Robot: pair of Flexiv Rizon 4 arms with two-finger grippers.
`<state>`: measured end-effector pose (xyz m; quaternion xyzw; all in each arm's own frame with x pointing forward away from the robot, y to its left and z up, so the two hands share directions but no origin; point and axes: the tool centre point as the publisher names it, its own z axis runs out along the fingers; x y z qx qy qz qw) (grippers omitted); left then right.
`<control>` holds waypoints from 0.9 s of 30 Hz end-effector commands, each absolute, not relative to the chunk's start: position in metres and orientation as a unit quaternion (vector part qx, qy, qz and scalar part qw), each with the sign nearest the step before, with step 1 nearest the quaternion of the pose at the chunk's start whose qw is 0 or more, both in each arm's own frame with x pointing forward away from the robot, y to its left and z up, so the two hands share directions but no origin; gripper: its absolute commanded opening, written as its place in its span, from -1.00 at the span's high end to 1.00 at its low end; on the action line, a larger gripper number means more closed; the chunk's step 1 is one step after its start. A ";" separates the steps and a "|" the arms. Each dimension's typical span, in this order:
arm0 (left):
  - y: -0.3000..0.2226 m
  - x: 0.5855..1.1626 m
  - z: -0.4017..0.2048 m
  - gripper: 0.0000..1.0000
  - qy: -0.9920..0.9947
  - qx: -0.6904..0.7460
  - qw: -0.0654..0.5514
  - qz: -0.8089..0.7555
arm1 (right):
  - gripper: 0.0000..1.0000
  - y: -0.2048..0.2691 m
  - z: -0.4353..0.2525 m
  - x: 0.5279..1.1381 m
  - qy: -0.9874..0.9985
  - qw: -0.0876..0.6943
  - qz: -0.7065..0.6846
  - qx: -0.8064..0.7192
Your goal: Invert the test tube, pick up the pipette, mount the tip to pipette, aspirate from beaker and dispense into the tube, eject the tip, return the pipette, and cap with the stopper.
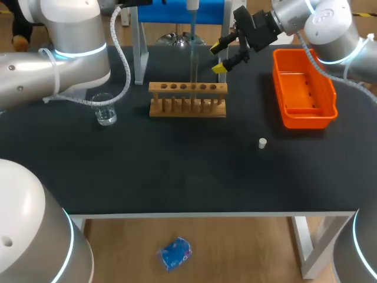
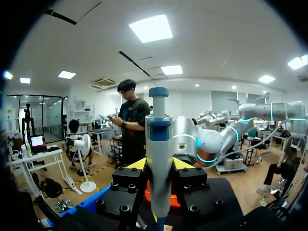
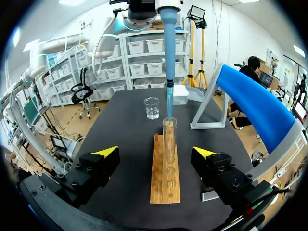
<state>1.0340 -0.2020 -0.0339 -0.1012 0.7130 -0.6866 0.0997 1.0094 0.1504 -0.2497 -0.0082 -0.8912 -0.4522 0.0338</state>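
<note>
- While my left hand (image 2: 159,166) grips the pipette (image 2: 159,144), its tip sits in the tube (image 3: 169,139) in the rack (image 3: 164,183).
- My right hand (image 1: 219,58) hangs wide near the rack.

The left gripper (image 2: 159,166) is holding the pipette (image 2: 159,139) upright, jaws pressing on it from both sides. The right gripper (image 1: 221,57) is hovering above the desk (image 1: 177,171), jaws standing wide apart.

Blue pipette (image 3: 168,43) hangs upright, tip at the mouth of the clear test tube (image 3: 169,142) (upright in wooden rack (image 3: 164,185)).
</note>
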 end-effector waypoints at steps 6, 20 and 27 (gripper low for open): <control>-0.210 1.036 -0.037 1.00 0.716 -0.112 0.087 -0.684 | -1.00 0.150 -0.250 1.010 -0.891 0.035 -0.452 -0.008; -0.221 1.040 -0.039 1.00 0.718 -0.125 0.069 -0.681 | -1.00 0.150 -0.250 1.010 -0.891 0.035 -0.452 -0.008; -0.219 1.043 -0.040 1.00 0.709 -0.122 0.075 -0.691 | -1.00 0.150 -0.250 1.010 -0.891 0.035 -0.452 -0.008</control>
